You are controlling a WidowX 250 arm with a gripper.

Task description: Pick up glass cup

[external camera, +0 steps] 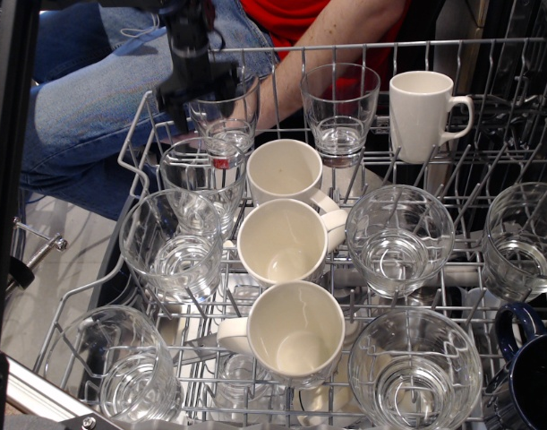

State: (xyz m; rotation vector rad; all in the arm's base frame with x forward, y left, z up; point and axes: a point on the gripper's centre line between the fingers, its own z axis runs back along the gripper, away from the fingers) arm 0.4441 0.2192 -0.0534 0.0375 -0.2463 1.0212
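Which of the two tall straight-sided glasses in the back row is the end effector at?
The left one, the glass cup with a red glint near its base. The end effector is down around its rim; the other tall glass stands apart, untouched.

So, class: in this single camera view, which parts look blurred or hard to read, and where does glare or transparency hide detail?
In the observation.image view, the black gripper is motion-blurred, so whether it is open is unclear; the tall clear straight-sided glass cup beneath it shows bright glints and see-through walls that blend with the grey wire rack; the matte white ceramic mugs read sharply; a dark band blocks the left edge.
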